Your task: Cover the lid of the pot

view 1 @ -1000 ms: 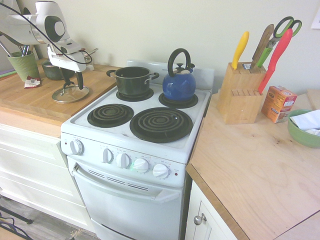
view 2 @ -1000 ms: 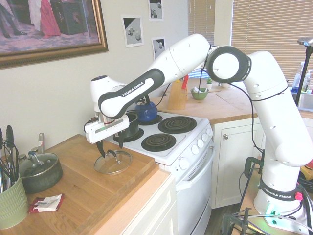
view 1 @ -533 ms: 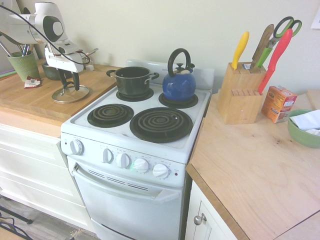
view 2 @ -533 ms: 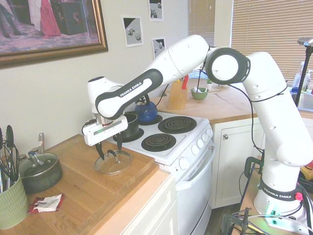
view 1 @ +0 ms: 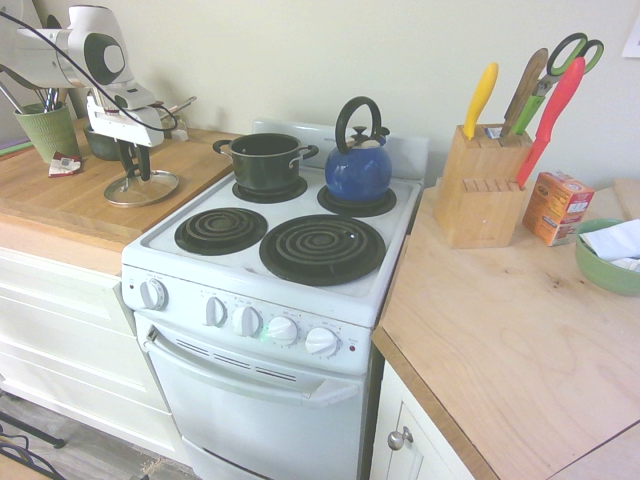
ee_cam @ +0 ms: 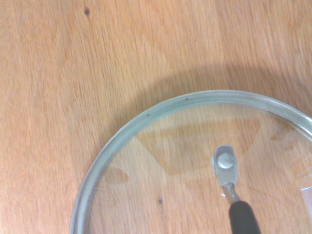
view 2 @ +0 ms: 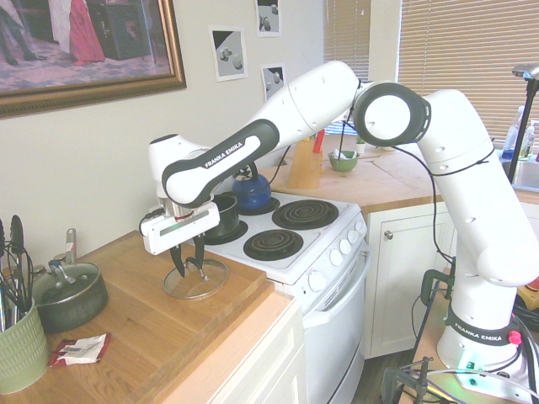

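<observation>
The clear glass lid (view 1: pixel 150 190) (view 2: pixel 202 284) lies flat on the wooden counter left of the stove. Its silver rim (ee_cam: pixel 146 117) and dark handle (ee_cam: pixel 241 217) show in the lower right of the wrist view. My gripper (view 1: pixel 135 172) (view 2: pixel 189 265) points straight down over the lid's middle. Its fingers are low on either side of the handle, narrowed but still open, with a gap showing. The black pot (view 1: pixel 264 160) (view 2: pixel 226 215) stands uncovered on the stove's back left burner, to the right of the lid in the first exterior view.
A blue kettle (view 1: pixel 358 170) sits on the back right burner beside the pot. A dark pan (view 2: pixel 67 295) and a green utensil cup (view 1: pixel 45 128) stand further along the counter. A knife block (view 1: pixel 482 185) stands right of the stove.
The gripper has stayed low over the lid and its fingers have narrowed around the handle. The lid has not moved.
</observation>
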